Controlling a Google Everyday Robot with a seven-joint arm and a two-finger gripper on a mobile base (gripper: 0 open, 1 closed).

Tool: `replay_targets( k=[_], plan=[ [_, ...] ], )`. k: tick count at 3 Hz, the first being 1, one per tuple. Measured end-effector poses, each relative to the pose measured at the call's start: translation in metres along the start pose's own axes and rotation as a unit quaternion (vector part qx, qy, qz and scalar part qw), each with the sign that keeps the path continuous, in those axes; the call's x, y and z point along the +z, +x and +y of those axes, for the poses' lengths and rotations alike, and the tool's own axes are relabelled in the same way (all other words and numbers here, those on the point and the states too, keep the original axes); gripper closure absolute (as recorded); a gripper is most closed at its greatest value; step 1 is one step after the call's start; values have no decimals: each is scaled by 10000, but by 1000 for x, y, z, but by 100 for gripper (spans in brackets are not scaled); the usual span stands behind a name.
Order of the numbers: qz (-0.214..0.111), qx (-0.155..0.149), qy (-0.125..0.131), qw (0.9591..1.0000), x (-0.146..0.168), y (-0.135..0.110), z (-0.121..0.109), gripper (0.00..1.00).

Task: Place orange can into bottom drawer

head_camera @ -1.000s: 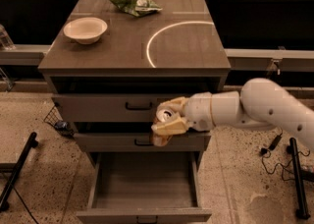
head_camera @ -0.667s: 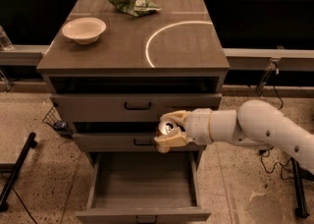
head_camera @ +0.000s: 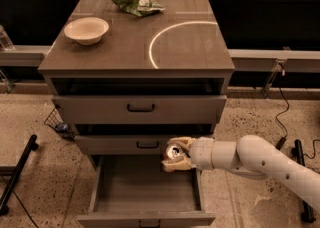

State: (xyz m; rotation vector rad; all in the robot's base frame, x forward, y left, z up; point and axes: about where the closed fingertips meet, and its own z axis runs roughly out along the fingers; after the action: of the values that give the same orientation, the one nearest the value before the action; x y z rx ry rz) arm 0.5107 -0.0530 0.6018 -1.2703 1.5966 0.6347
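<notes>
Our arm (head_camera: 260, 159) reaches level from right of the bottom drawer (head_camera: 140, 188), gripper (head_camera: 170, 155) clasping the can (head_camera: 175, 152) over its rear; speckled floor (head_camera: 45, 192) around.

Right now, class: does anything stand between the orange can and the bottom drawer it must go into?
Nothing visible does. The gripper, jaws shut on the orange can, holds it above the back right of the open bottom drawer, with only open space beneath.

Gripper (head_camera: 172, 156) closed around orange can (head_camera: 175, 151), held over far right part of open bottom drawer (head_camera: 142, 192), close to middle drawer (head_camera: 120, 145) front. Bowl (head_camera: 86, 29), green bag (head_camera: 136, 3) on cabinet top (head_camera: 192, 47).
</notes>
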Motion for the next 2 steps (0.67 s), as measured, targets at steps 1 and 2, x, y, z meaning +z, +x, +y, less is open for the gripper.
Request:
replay_targets(
  k=[1,2],
  plan=[
    [19,40,-3,10000,3,8,1,100],
    [139,153,126,9997,14,53,6,100]
  ],
)
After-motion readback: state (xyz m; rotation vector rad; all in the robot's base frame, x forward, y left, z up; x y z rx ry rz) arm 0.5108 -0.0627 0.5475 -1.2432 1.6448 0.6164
